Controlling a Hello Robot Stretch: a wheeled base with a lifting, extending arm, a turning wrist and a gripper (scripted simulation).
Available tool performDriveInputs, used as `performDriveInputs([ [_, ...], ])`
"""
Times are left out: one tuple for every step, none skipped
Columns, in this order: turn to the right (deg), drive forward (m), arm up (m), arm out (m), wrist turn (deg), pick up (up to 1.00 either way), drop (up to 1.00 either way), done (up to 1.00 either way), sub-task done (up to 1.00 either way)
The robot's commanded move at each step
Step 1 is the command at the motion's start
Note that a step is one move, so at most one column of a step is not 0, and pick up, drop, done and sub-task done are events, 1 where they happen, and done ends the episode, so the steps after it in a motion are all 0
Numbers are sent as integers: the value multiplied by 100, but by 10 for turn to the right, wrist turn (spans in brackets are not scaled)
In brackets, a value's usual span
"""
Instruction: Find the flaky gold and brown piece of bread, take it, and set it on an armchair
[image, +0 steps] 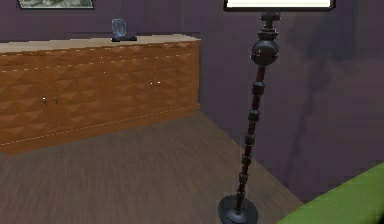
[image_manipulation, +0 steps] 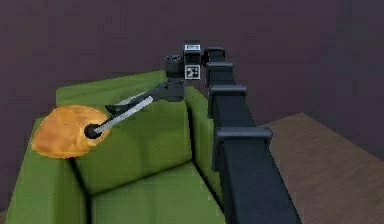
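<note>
A golden-brown, rounded piece of bread (image_manipulation: 62, 133) sits at the far end of my gripper (image_manipulation: 98, 127), whose thin fingers slant down to the left from the dark wrist. The bread is over the left armrest of a green armchair (image_manipulation: 150, 165). I cannot tell whether the gripper holds the bread or whether it rests on the armrest. The dark arm bar (image_manipulation: 245, 150) reaches out across the chair's right side.
A long wooden sideboard (image: 95, 90) stands against the purple wall, with a small dark object (image: 122, 31) on top. A beaded floor lamp (image: 252, 120) stands on the wood floor. A corner of the green chair (image: 345, 200) shows at the forward view's bottom right.
</note>
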Motion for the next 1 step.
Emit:
performDriveInputs([
  [0,0,0,0,450,0,0,0,0],
])
